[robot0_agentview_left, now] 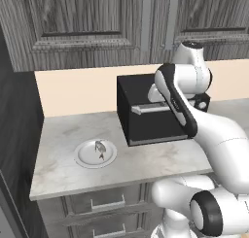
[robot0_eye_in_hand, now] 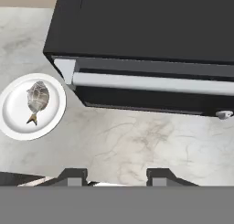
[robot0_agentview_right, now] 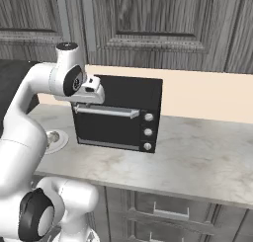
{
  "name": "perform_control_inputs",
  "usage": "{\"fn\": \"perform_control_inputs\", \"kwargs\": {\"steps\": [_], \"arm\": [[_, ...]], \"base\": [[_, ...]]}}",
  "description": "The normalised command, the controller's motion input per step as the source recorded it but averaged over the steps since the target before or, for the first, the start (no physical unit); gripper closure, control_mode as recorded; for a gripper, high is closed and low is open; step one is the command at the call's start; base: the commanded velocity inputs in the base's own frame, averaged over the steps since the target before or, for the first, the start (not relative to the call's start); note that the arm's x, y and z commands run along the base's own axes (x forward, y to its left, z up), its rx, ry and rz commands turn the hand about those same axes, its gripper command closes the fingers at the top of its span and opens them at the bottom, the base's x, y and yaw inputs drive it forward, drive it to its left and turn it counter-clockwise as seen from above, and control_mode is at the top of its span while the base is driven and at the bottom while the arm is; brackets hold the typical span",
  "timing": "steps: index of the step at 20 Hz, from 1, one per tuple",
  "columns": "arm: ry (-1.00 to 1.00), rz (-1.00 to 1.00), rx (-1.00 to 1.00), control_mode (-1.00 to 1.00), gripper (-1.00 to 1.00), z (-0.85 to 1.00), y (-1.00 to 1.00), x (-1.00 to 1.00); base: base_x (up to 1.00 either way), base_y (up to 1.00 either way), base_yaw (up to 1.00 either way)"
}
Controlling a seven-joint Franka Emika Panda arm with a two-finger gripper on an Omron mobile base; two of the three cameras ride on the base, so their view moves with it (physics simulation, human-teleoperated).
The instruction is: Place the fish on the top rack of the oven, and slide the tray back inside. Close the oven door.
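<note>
Lying on a round white plate [robot0_eye_in_hand: 32, 106], the fish [robot0_eye_in_hand: 36, 99] is seen in the hand view with its tail toward the lower edge of that picture; the same plate [robot0_agentview_left: 96, 153] is seen on the left part of the counter [robot0_agentview_left: 146, 161] in the left base view, the fish [robot0_agentview_left: 100, 148] resting near its middle. A small black box oven [robot0_agentview_right: 118, 112] is set on the counter just beside the plate, its door closed and a silver bar handle [robot0_eye_in_hand: 155, 83] running across its front. Three round knobs [robot0_agentview_right: 147, 132] are stacked down the right side of its front in the right base view. The plate and the box oven are apart, with a narrow strip of marbled counter between them. The gripper [robot0_eye_in_hand: 116, 177] is held above the counter in front of the box oven, nothing being held between its fingertips [robot0_eye_in_hand: 73, 176]; the jaws are open, and a wide gap is seen between the two tips. In the right base view the hand [robot0_agentview_right: 91, 93] is seen at the upper left corner of the box oven. Dark wooden cabinets [robot0_agentview_left: 87, 23] are mounted above a beige wall strip, and drawers [robot0_agentview_left: 107, 203] are fitted below the counter.
</note>
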Motion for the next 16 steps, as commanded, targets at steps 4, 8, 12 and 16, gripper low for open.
{"fn": "perform_control_inputs", "kwargs": {"steps": [4,8,12,16], "arm": [[-0.07,-0.03,0.0,-1.0,-1.0,-0.34,0.15,-0.24],[-0.13,-0.03,0.0,-1.0,-1.0,-0.61,0.78,-0.29],[-0.13,-0.04,0.0,-1.0,-1.0,-0.42,0.83,-0.15],[-0.01,-0.05,0.01,-1.0,-1.0,-0.23,0.67,0.0]], "base": [[0.0,0.0,0.0],[0.0,0.0,0.0],[0.0,0.0,0.0],[0.0,0.0,0.0]]}}
